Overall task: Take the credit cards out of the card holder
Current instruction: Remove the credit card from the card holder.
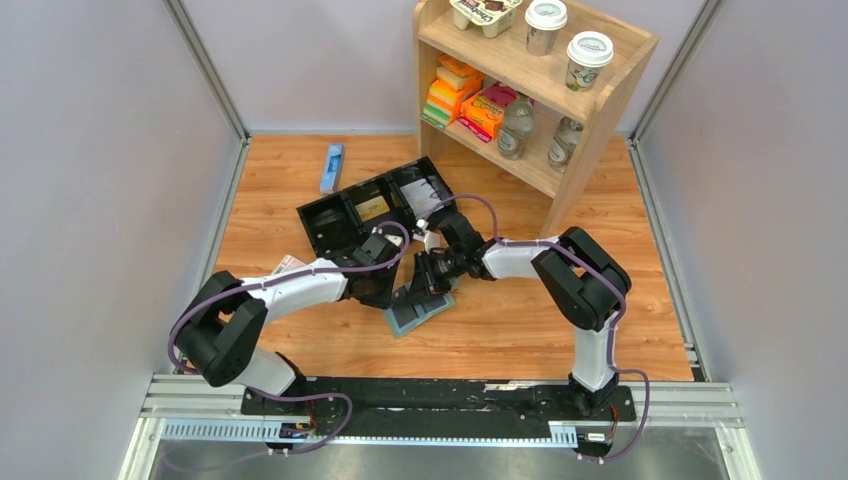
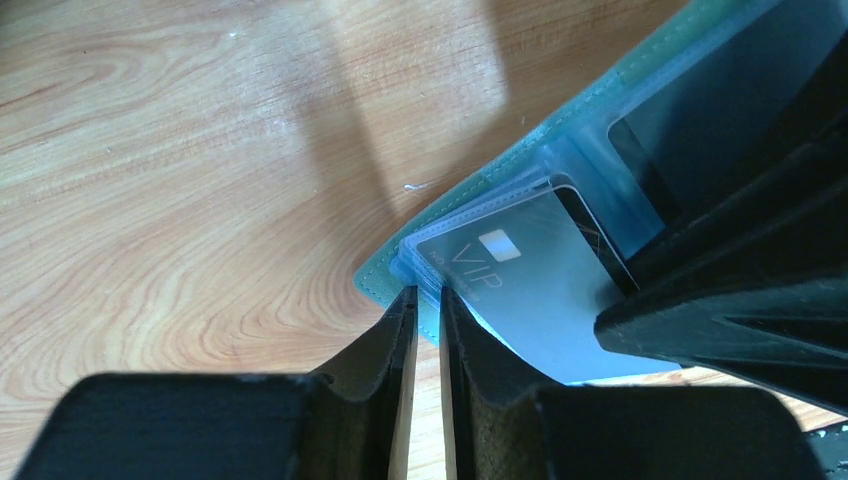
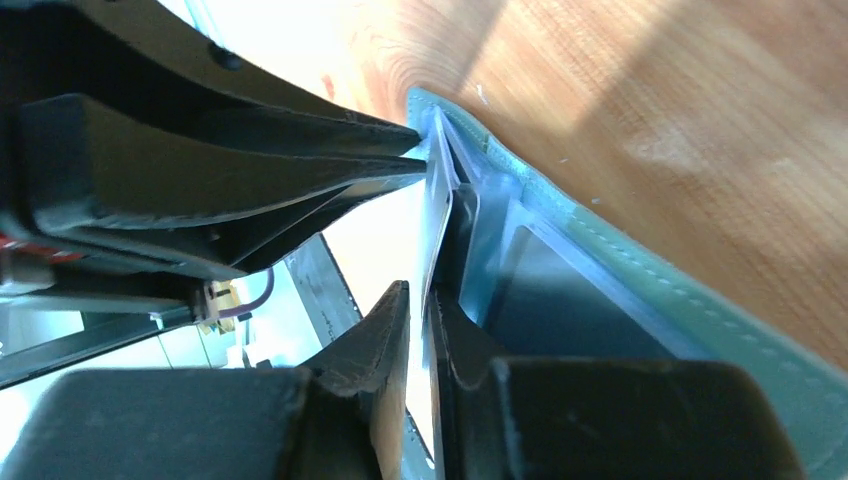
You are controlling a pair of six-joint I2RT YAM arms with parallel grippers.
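The grey-green card holder (image 1: 415,316) lies open on the wooden table between the two arms, its pale blue pocket panels up. My left gripper (image 1: 393,290) is shut on the holder's corner edge (image 2: 395,275), with the jaws almost together (image 2: 428,295). A grey card marked VIP (image 2: 530,290) sticks partway out of a pocket. My right gripper (image 1: 428,272) is shut on this card, seen edge-on (image 3: 437,215) between its fingertips (image 3: 420,300). The holder's green cover (image 3: 640,270) runs along the right of that view. The right fingers (image 2: 740,310) cover part of the card.
A black three-compartment tray (image 1: 370,205) lies just behind the grippers. A blue object (image 1: 332,167) lies at the back left. A pink-and-white packet (image 1: 287,266) peeks out beside the left arm. A wooden shelf (image 1: 600,110) with cups and bottles stands at the back right.
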